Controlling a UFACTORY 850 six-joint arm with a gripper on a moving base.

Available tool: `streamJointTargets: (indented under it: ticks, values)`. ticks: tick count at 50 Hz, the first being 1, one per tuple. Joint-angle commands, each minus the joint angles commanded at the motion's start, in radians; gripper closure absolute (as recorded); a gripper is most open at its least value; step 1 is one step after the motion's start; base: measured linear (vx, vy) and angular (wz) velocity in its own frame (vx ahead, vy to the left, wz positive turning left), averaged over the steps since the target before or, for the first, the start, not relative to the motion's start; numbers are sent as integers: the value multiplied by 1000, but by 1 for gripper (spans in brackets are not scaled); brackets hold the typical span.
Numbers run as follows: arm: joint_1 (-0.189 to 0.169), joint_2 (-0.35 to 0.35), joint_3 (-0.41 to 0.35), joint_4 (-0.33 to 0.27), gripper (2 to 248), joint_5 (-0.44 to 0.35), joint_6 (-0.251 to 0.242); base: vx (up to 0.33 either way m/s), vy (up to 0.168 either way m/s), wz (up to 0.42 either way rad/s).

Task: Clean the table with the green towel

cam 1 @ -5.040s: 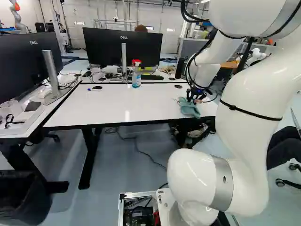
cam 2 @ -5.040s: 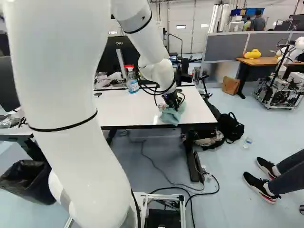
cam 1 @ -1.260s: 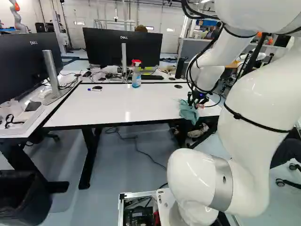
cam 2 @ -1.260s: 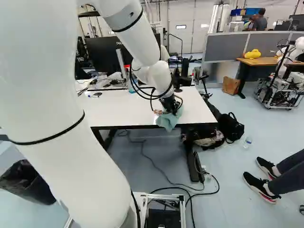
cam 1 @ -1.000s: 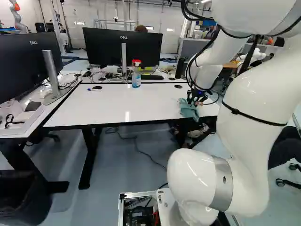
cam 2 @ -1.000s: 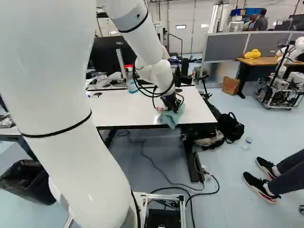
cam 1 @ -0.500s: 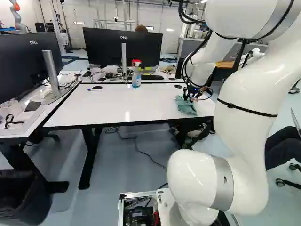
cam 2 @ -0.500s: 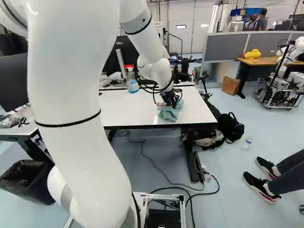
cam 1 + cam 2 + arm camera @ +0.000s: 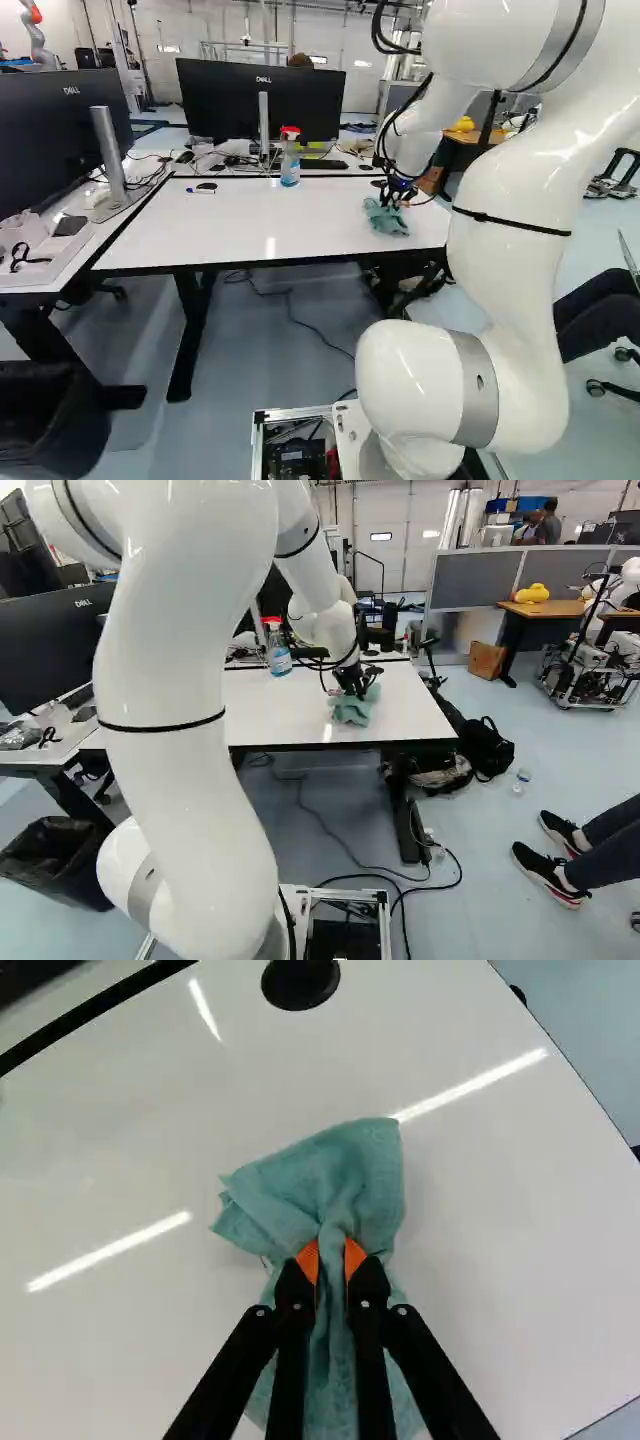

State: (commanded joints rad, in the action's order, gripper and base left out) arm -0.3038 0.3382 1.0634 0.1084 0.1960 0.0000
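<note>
- On the white table with black edging (image 9: 250,222), I see a clear spray bottle with a red and white trigger head (image 9: 290,168) standing near the far edge, well apart from my towel.
- At the left base view's far left part of that tabletop, a blue and white marker (image 9: 201,191) lies beside a small dark object (image 9: 207,186).
- Ahead of my gripper (image 9: 357,688), a round black disc (image 9: 300,982) sits on the tabletop, apart from the cloth.
- Beyond the far edge stand a black monitor on a silver stand (image 9: 262,98) and a black keyboard (image 9: 318,164); another black monitor (image 9: 50,135) stands at the left of the left base view.
- The soft green towel (image 9: 368,1165) lies bunched on the white surface, towards the near edge and the right-hand end.
- I have both fingers closed in on a raised fold of it, the orange pads (image 9: 309,1260) pressing from two sides with only cloth between.
- The surface is glossy, with bright streaks of reflected light.
- On the floor I see a black bin (image 9: 58,865) and a black bag (image 9: 487,748); farther off, a yellow object (image 9: 532,593) rests on a wooden desk (image 9: 555,609), near another robot (image 9: 600,660).
</note>
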Motion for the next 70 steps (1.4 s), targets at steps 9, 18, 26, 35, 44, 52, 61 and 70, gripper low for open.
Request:
streamJointTargets:
  ticks: [9,18,26,35,44,52,61,70]
  values:
    - [23,30,37,0,200,0,0,0,0,0]
    - [47,53,67,0,200,0,0,0,0,0]
    - [70,61,77,0,200,0,0,0,0,0]
    - [92,44,55,0,200,0,0,0,0,0]
    - [101,10,13,0,200,0,0,0,0,0]
    - [98,-21,-26,0,200,0,0,0,0,0]
    - [91,-59,-73,0,200,0,0,0,0,0]
    - [81,-96,-118,0,200,0,0,0,0,0]
